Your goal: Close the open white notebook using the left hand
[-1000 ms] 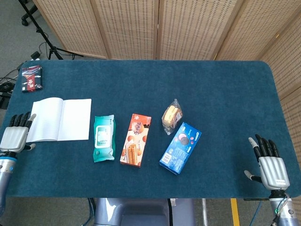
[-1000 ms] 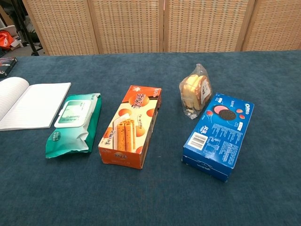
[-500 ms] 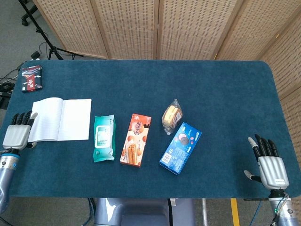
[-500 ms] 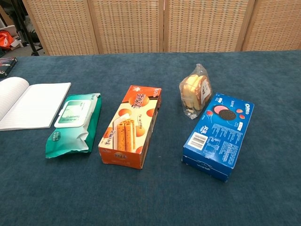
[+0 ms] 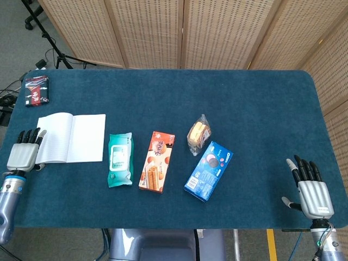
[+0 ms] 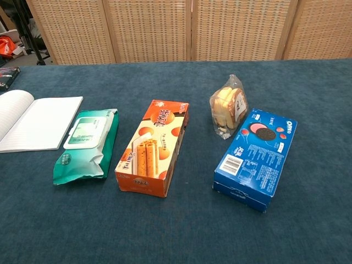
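The white notebook point(image 5: 70, 138) lies open and flat on the blue table at the left, and its right page shows in the chest view as the notebook point(image 6: 33, 121). My left hand point(image 5: 24, 150) sits at the notebook's left edge with fingers spread, its fingertips at the left page's border, holding nothing. My right hand point(image 5: 311, 189) rests open near the table's front right corner, far from the notebook. Neither hand shows in the chest view.
Right of the notebook lie a green wipes pack point(image 5: 119, 160), an orange snack box point(image 5: 157, 161), a bagged pastry point(image 5: 198, 134) and a blue Oreo box point(image 5: 209, 170). A dark packet point(image 5: 37, 89) lies at the back left corner. Wicker screens stand behind the table.
My left hand has shifted slightly right and forward toward the notebook's left edge. The right hand and the objects have stayed put.
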`<state>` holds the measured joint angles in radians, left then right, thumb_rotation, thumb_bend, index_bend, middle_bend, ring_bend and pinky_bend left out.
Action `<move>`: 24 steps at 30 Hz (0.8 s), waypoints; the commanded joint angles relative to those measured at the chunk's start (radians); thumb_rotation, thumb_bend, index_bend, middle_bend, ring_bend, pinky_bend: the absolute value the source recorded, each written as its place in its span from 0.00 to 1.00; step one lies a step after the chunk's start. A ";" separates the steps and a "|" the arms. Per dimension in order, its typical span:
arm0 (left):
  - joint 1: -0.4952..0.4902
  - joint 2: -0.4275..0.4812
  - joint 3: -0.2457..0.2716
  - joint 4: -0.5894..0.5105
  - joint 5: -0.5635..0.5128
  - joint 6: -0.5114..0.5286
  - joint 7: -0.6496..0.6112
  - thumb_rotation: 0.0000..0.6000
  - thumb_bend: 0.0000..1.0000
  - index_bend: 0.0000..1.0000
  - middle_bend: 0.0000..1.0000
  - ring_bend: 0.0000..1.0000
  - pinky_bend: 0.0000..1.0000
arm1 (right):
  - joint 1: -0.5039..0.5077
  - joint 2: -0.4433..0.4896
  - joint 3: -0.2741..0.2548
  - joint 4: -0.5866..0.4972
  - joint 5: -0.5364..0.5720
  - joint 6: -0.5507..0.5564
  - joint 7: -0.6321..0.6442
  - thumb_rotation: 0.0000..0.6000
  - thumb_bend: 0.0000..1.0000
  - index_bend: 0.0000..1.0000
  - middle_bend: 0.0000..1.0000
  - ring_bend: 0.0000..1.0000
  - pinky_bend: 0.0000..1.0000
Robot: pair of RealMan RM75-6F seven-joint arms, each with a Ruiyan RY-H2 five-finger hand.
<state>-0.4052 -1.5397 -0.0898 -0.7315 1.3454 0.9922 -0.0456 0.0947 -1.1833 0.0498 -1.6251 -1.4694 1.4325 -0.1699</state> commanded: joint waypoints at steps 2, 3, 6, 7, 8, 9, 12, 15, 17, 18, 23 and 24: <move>-0.001 -0.005 0.001 0.009 -0.002 -0.006 0.002 1.00 0.00 0.00 0.00 0.00 0.00 | 0.000 0.000 0.000 0.000 -0.001 0.001 0.000 1.00 0.05 0.00 0.00 0.00 0.00; -0.002 -0.007 0.001 0.012 -0.003 -0.009 0.002 1.00 0.00 0.00 0.00 0.00 0.00 | 0.000 0.000 0.000 0.000 -0.001 0.001 0.000 1.00 0.05 0.00 0.00 0.00 0.00; -0.003 -0.015 0.003 0.024 -0.004 -0.016 0.004 1.00 0.00 0.00 0.00 0.00 0.00 | 0.000 -0.001 -0.001 0.000 0.000 0.000 -0.002 1.00 0.05 0.00 0.00 0.00 0.00; -0.004 -0.019 0.003 0.029 -0.005 -0.018 0.005 1.00 0.00 0.00 0.00 0.00 0.00 | 0.000 -0.001 -0.001 0.000 0.000 -0.001 -0.003 1.00 0.05 0.00 0.00 0.00 0.00; -0.005 -0.023 0.004 0.035 -0.005 -0.018 0.007 1.00 0.00 0.00 0.00 0.00 0.00 | 0.000 -0.001 0.000 0.000 0.001 -0.001 -0.003 1.00 0.05 0.00 0.00 0.00 0.00; -0.005 -0.025 0.003 0.038 -0.005 -0.017 0.008 1.00 0.00 0.00 0.00 0.00 0.00 | 0.000 -0.001 0.000 0.000 0.001 -0.001 -0.003 1.00 0.05 0.00 0.00 0.00 0.00; -0.006 -0.032 0.002 0.046 -0.003 -0.009 0.013 1.00 0.00 0.00 0.00 0.00 0.00 | 0.000 -0.001 0.000 0.000 0.002 -0.002 -0.003 1.00 0.05 0.00 0.00 0.00 0.00; -0.006 -0.033 0.002 0.047 0.003 0.006 0.015 1.00 0.01 0.00 0.00 0.00 0.00 | 0.001 -0.002 -0.001 0.000 0.001 -0.002 -0.004 1.00 0.05 0.00 0.00 0.00 0.00; -0.006 -0.032 0.002 0.046 0.007 0.017 0.016 1.00 0.03 0.00 0.00 0.00 0.00 | 0.001 -0.002 -0.001 0.000 0.000 -0.002 -0.004 1.00 0.05 0.00 0.00 0.00 0.00; -0.006 -0.031 0.002 0.045 0.008 0.020 0.017 1.00 0.05 0.00 0.00 0.00 0.00 | 0.001 -0.002 -0.002 0.000 0.000 -0.003 -0.004 1.00 0.05 0.00 0.00 0.00 0.00; -0.005 -0.027 0.003 0.039 0.016 0.040 0.024 1.00 0.12 0.00 0.00 0.00 0.00 | 0.001 -0.001 -0.002 -0.001 -0.001 -0.002 -0.004 1.00 0.05 0.00 0.00 0.00 0.00; -0.004 -0.026 0.003 0.036 0.018 0.047 0.027 1.00 0.13 0.00 0.00 0.00 0.00 | 0.000 -0.001 -0.002 -0.001 -0.001 -0.002 -0.004 1.00 0.05 0.00 0.00 0.00 0.00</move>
<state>-0.4103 -1.5674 -0.0870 -0.6924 1.3609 1.0336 -0.0215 0.0951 -1.1846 0.0477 -1.6258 -1.4702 1.4304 -0.1735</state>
